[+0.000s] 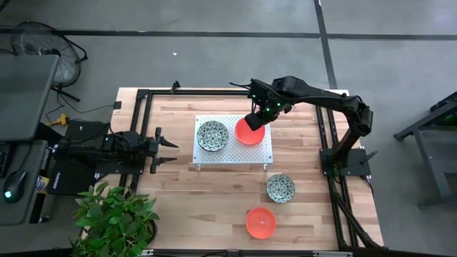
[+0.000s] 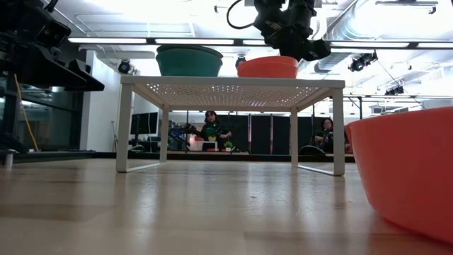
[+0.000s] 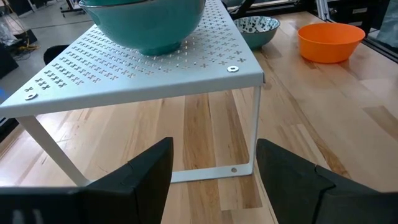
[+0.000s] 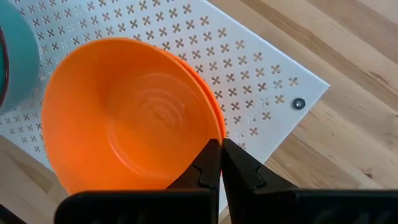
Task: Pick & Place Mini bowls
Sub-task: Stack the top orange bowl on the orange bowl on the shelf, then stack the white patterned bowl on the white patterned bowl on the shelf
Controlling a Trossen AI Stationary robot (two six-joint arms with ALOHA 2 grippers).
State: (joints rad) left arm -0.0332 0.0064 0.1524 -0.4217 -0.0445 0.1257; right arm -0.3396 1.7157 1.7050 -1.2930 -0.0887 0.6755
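Gripping | right pincer (image 4: 221, 163) | orange bowl (image 4: 130, 118) rim | on platform (image 1: 265, 152)

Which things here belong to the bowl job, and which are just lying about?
Job:
- orange bowl on the white platform, pinched at its rim by the right tool
- speckled bowl on the platform
- speckled bowl on the table
- orange bowl on the table

Lying about:
- plant
- fan
- left tool, open, idle

Claw (image 4: 221, 163) pinching orange bowl (image 4: 124, 118) rim
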